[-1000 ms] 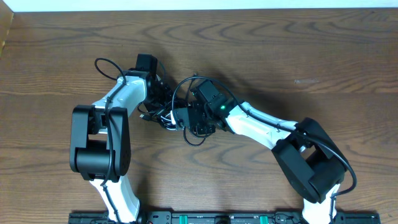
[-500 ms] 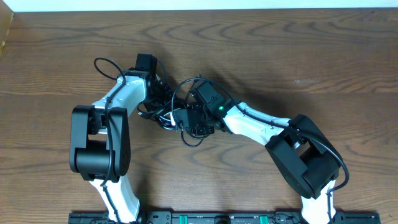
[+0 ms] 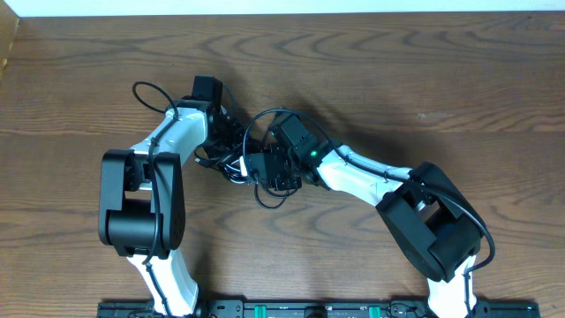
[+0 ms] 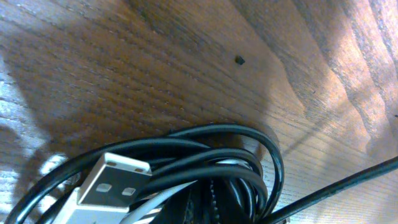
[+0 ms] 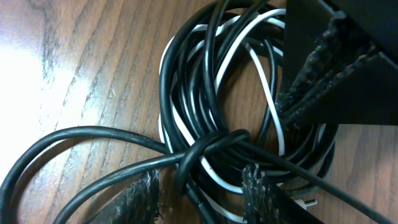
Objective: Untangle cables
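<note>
Cables (image 3: pixel 237 164) lie coiled at the middle of the table (image 3: pixel 459 71), left gripper (image 5: pixel 292 102) pressed together on the coil's edge, right gripper (image 5: pixel 199 186) spread astride the knot (image 5: pixel 208 144); loosening seems in hand, and next the right gripper should pinch one strand there and pull gently.

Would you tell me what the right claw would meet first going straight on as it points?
Probably the black cable knot just ahead between its fingers, then the coiled black and white cables; depth is unclear.
</note>
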{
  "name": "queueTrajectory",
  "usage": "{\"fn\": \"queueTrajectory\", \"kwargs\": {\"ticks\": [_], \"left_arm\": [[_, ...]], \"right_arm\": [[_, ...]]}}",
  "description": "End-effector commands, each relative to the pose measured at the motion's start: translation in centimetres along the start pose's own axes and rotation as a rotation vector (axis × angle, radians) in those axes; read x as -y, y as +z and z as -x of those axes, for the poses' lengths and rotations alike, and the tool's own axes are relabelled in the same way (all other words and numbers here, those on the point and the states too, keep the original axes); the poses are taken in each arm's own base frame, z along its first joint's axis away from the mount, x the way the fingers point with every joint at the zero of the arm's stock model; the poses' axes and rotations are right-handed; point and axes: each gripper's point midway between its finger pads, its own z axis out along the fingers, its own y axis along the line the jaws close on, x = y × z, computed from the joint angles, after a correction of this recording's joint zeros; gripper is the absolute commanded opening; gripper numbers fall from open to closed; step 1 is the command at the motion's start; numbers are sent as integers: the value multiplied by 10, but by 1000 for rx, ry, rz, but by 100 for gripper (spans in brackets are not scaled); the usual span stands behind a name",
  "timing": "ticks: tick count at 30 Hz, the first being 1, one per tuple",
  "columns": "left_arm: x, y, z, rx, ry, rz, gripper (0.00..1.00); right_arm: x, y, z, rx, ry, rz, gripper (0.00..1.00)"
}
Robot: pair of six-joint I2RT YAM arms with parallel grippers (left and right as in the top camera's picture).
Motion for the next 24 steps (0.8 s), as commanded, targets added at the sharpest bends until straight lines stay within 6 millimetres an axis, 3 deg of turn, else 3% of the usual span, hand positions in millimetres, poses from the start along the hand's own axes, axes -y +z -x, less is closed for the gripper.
{"fn": "queueTrajectory", "kwargs": {"ticks": [1, 7, 21, 24], "left_arm": [[-48, 25, -3, -5, -48, 177, 8], [-48, 25, -3, -5, -48, 177, 8], [-48, 25, -3, -4, -51, 178, 8], [-48, 25, -3, -4, -51, 178, 8]], "right_arm": [[-5, -6, 19, 59, 17, 26, 41], [-7, -9, 41, 172, 87, 65, 39], [-12, 2, 31, 144, 208, 86, 40], [-5, 3, 26, 115, 201, 45, 41]]}}
